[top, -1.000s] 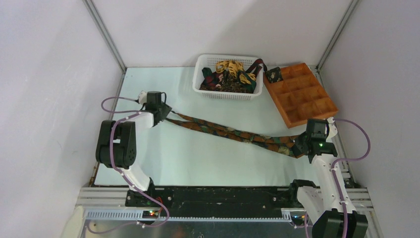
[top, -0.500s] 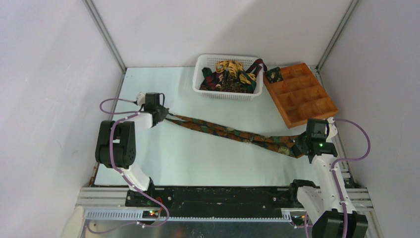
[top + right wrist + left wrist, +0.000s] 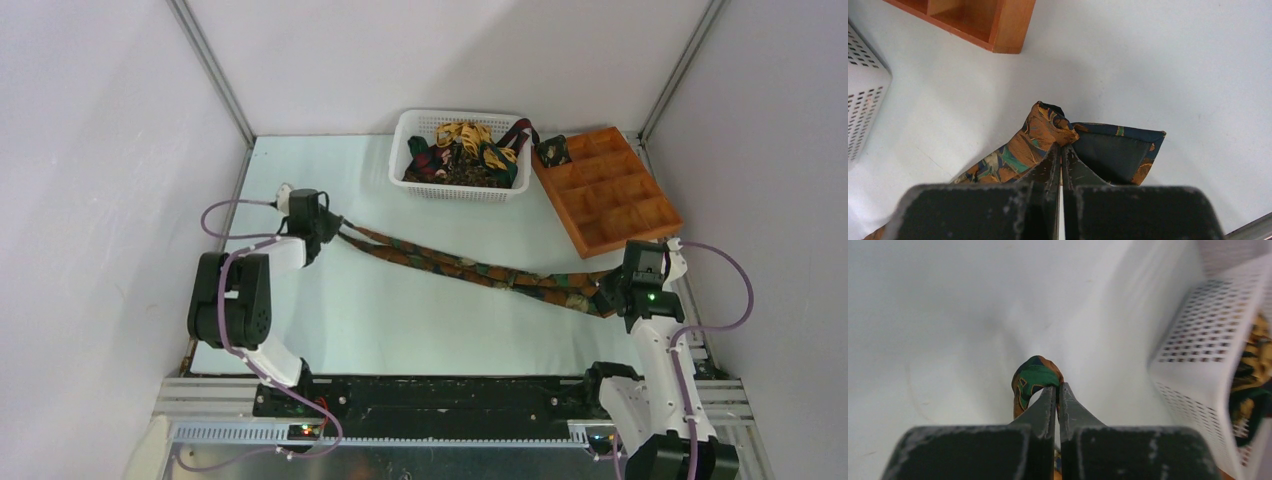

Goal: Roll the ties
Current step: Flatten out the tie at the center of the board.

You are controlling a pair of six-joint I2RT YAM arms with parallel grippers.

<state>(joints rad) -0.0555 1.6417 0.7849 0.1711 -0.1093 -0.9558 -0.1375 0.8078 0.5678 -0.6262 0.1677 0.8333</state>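
Jaws: the left gripper [image 3: 1057, 387] is pressed together on one end of the patterned tie [image 3: 480, 270], and green-and-orange fabric bunches just past the tips. The right gripper [image 3: 1062, 147] is likewise closed, pinching the broad end. That end's dark lining folds out to the right of the tips.

Tie: it is strung out as one long diagonal band between the two pairs of jaws, over the pale table [image 3: 400, 330]. From these views I cannot tell whether the middle touches the surface.

Surroundings: the white basket [image 3: 455, 188] stands ahead and to the right of the left jaws, apart from them. It holds a heap of other ties [image 3: 462, 150], yellow-gold and dark green. The orange-brown tray [image 3: 566, 214] lies just ahead of the right jaws, not touching the held tie. A small dark coil [image 3: 552, 150] sits in the tray's far-left corner compartment, beside the basket.
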